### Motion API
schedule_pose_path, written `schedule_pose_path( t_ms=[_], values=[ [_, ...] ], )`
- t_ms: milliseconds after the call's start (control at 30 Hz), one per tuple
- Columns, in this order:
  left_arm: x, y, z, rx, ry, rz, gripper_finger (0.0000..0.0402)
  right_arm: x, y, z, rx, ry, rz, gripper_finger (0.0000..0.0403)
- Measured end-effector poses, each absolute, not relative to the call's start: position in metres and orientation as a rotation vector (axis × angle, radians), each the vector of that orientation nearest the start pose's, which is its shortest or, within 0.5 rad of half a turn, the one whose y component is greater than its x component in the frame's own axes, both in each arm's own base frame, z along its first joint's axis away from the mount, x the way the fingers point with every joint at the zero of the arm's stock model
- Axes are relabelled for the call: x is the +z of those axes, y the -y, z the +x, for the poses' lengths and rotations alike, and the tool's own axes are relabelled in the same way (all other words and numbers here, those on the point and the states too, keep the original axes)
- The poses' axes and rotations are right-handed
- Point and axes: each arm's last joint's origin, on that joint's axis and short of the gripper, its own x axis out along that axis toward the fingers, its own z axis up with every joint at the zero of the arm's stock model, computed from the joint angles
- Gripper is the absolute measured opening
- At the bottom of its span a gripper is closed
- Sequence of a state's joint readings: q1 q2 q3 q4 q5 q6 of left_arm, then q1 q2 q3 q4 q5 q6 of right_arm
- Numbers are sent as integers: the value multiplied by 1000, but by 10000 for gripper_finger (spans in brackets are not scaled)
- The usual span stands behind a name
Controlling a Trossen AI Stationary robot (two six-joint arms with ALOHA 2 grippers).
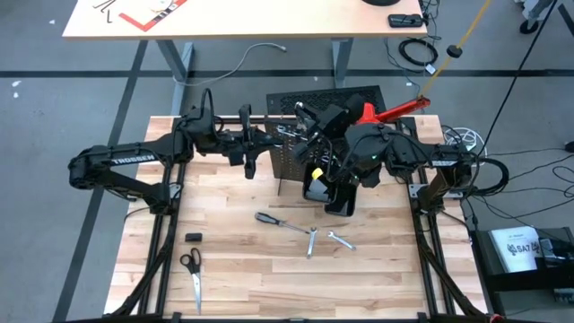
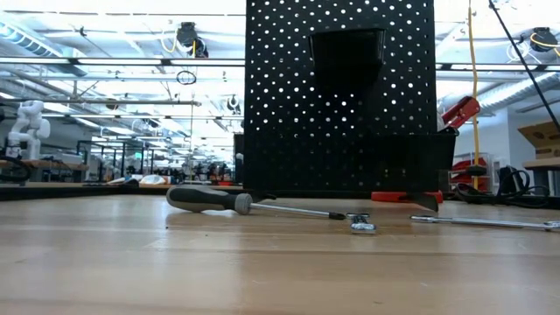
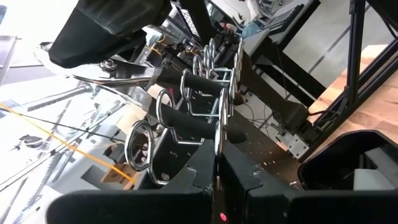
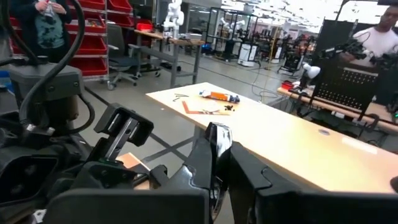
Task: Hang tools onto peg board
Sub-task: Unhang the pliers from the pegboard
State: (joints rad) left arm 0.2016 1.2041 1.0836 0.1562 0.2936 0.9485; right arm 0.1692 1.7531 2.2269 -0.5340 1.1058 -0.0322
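Silver rings (image 3: 186, 112) on the peg board (image 1: 305, 135) sit just ahead of the left gripper (image 3: 217, 177), whose fingers are pressed together on a thin silver metal piece. Right gripper (image 4: 217, 162) by the top of the peg board pinches a thin shiny piece. Screwdriver (image 1: 280, 222) and two wrenches (image 1: 325, 240) lie on the wooden table (image 1: 269, 278).

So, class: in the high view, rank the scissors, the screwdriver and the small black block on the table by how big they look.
1. Scissors and screwdriver: they look about equally long, so I won't rank one above the other.
2. Small black block: clearly the smallest.
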Motion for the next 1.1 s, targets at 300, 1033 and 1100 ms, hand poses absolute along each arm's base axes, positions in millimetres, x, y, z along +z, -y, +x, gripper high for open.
schedule_pose_path(
  t_ms=[300,1033,1100],
  values=[
    [383,-46,267,-70,78,957,11,527,-31,340,-913,-93,-175,12],
    [383,-46,267,-57,70,957,11,494,-18,336,-773,-301,-20,191],
    [383,-46,267,-57,70,958,11,496,-16,340,-773,-278,-22,191]
  ],
)
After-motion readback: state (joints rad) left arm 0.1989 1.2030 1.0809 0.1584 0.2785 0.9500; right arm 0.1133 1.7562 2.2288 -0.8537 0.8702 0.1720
